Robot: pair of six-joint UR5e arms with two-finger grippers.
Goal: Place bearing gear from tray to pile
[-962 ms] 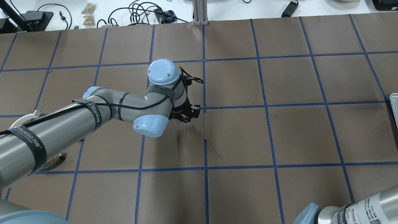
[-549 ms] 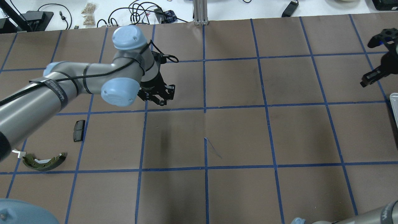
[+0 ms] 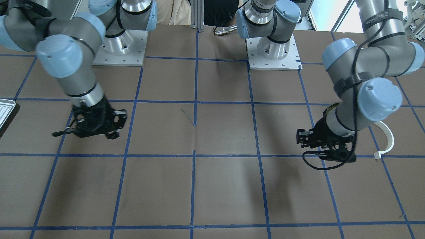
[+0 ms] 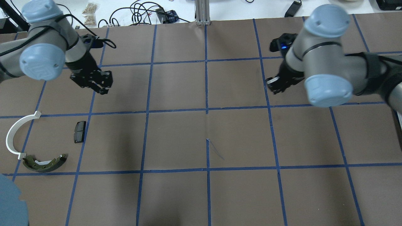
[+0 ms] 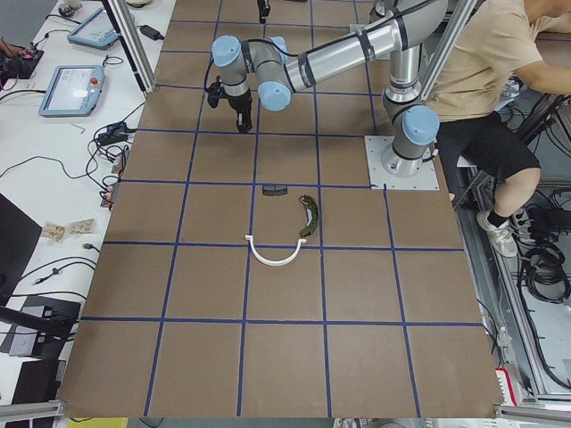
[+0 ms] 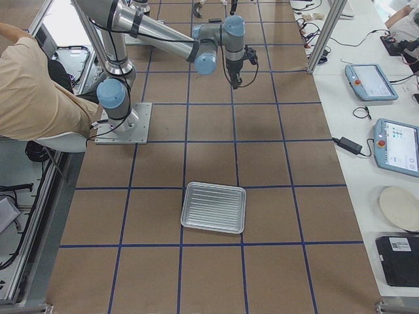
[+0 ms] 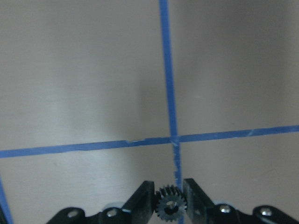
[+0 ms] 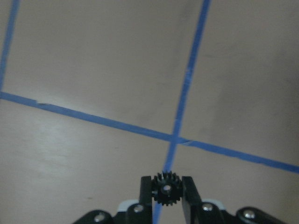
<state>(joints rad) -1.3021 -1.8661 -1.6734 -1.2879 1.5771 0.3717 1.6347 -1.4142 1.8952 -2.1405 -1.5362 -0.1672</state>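
My left gripper (image 4: pixel 98 84) hangs over the far-left table, beyond the pile, and is shut on a small black bearing gear (image 7: pixel 171 206). My right gripper (image 4: pixel 275 84) hangs over the far-right table and is shut on a second black gear (image 8: pixel 166 189). The pile lies at the near left: a white plastic arc (image 4: pixel 13 133), a black pad (image 4: pixel 79 131) and an olive brake shoe (image 4: pixel 45 163). The ribbed silver tray (image 6: pixel 214 207) lies at the table's right end with nothing in it.
Brown table with a blue tape grid (image 4: pixel 207 110). Cables and small items lie on the white bench beyond the far edge (image 4: pixel 141 12). A person (image 5: pixel 486 80) sits behind the robot bases. Tablets lie on side benches (image 6: pixel 396 144).
My left arm has swung from the table's middle to the far left, which uncovers the pile. My right arm has come in from the right edge toward the middle.
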